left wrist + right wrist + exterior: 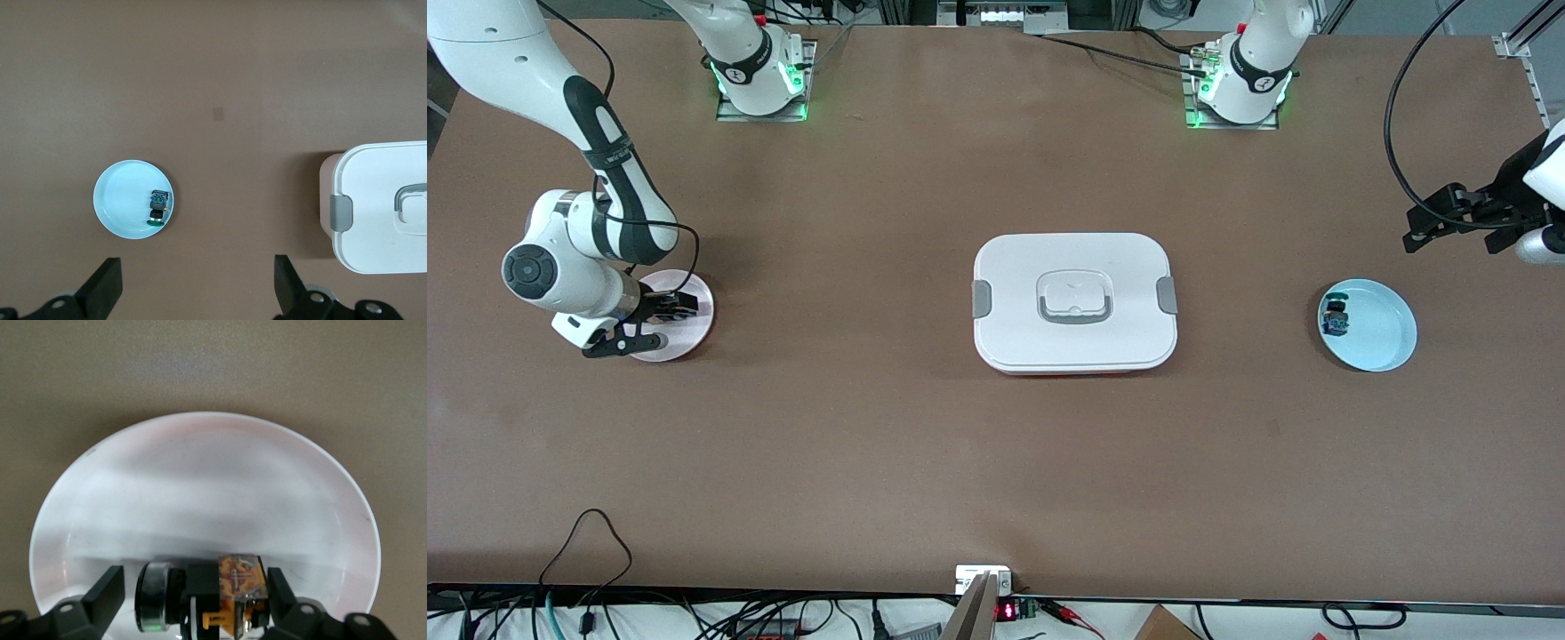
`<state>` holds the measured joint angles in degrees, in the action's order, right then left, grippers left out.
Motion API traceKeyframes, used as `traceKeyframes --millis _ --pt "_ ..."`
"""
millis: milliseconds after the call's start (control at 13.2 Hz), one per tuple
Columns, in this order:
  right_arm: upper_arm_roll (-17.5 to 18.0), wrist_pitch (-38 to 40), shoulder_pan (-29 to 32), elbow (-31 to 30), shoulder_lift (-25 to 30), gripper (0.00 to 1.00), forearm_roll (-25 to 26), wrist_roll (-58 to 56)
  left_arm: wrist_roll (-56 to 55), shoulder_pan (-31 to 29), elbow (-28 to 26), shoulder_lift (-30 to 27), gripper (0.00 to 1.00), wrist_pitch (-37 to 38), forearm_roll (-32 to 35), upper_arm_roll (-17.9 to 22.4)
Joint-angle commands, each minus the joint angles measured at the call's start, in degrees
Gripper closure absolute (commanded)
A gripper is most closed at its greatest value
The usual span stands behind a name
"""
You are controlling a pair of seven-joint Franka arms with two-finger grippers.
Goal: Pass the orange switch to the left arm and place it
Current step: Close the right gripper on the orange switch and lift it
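The orange switch (213,593), with a black body, a metal ring and orange parts, lies on its side on a pale pink plate (200,487) at the right arm's end of the table. My right gripper (193,587) is down on that plate (694,331), fingers on either side of the switch. One finger touches its orange end; the other stands a small gap off the metal ring. In the front view the right gripper (676,307) hides the switch. My left gripper (1432,222) waits open over bare table near the left arm's end, with nothing between its fingers (107,283).
The white box (1076,302) with grey clips sits in the middle of the table, between the two plates, and shows in the left wrist view (380,213). A light blue plate (1387,338) holds a small blue-and-green switch (1336,317). Cables hang along the table's front edge.
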<state>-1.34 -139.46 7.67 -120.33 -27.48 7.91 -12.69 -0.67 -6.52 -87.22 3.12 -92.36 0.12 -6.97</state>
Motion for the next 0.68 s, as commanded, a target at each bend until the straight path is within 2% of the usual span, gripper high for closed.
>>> traceKeyframes --millis 0,76,151,454,606 --pt "0.55 -0.55 1.55 -0.61 0.58 0.76 0.53 -2.59 0.84 -0.16 1.35 0.66 0.0 0.95 0.76 -0.06" --pt "0.55 -0.29 1.56 -0.52 0.85 0.87 0.45 -3.56 0.84 -0.16 1.35 0.66 0.0 0.95 0.76 -0.06" --pt "0.72 1.45 1.47 -0.18 1.11 0.92 0.36 -3.66 0.84 -0.16 1.43 0.66 0.0 0.95 0.85 -0.06" --pt "2.3 13.31 1.38 4.82 4.35 0.93 -0.34 -3.75 0.84 -0.16 1.35 0.66 0.0 1.04 0.85 -0.06" --pt "3.62 21.29 1.38 9.81 6.03 0.93 -3.75 -3.83 0.84 -0.16 1.35 0.66 0.0 1.04 0.85 -0.06"
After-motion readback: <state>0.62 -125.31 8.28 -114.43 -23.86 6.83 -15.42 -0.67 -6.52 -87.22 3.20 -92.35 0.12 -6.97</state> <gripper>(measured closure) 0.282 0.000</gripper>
